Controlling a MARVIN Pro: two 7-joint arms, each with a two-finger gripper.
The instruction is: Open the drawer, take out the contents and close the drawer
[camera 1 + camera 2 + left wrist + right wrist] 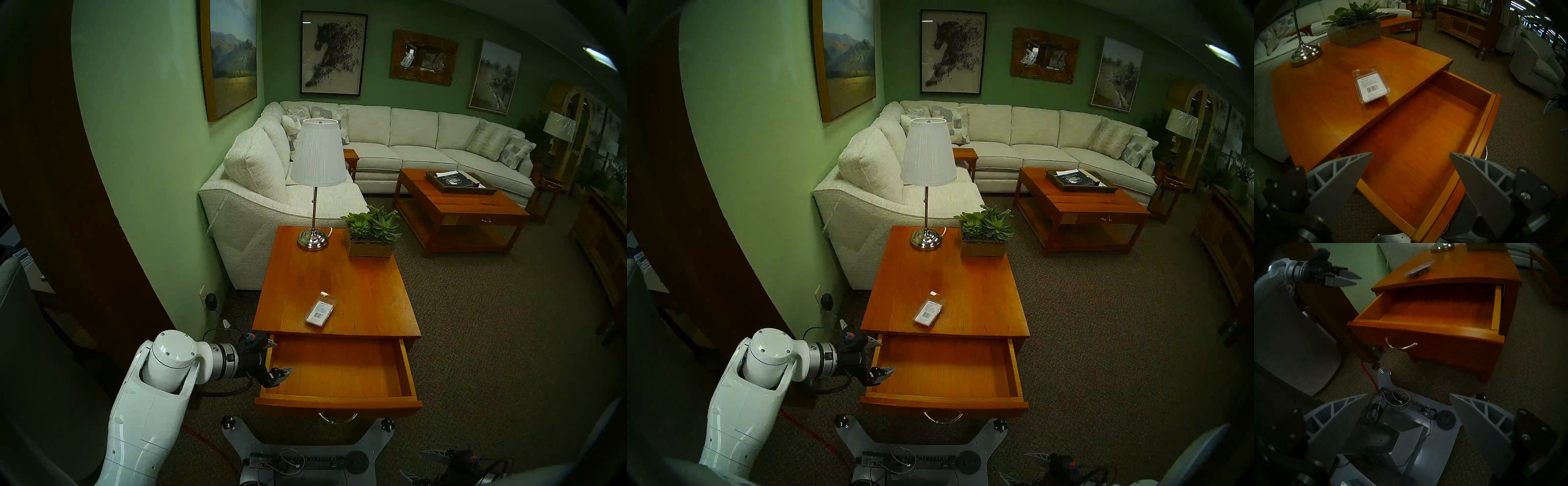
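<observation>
Standing pulled well out from the front of the desk [339, 271], the drawer [339, 370] shows a bare, lighter wooden floor with nothing lying in it. Its curved silver handle [1401, 344] sits centred on the drawer front, untouched by either arm.

On the desk top, near the front edge and a little toward the left corner, lies the clear plastic packet [320, 310], flat, label up, its hang tab pointing toward the back edge. In the left wrist view the packet [1371, 85] shows a white barcode label and lies just beyond the drawer opening, apart from everything else on the desk.

At the back edge stand a lamp [317, 180] with a white shade and chrome base, and beside it, toward the back right corner, a box planter of succulents [371, 234].

By the drawer's left side wall the left gripper [280, 356] hovers with its fingers [1342, 179] spread wide and holding nothing; one fingertip reaches over the wall's rim.

Low beside the robot's base, well apart from the drawer, the right gripper [420, 466] has its fingers [1481, 422] spread wide as well, and they are empty.
</observation>
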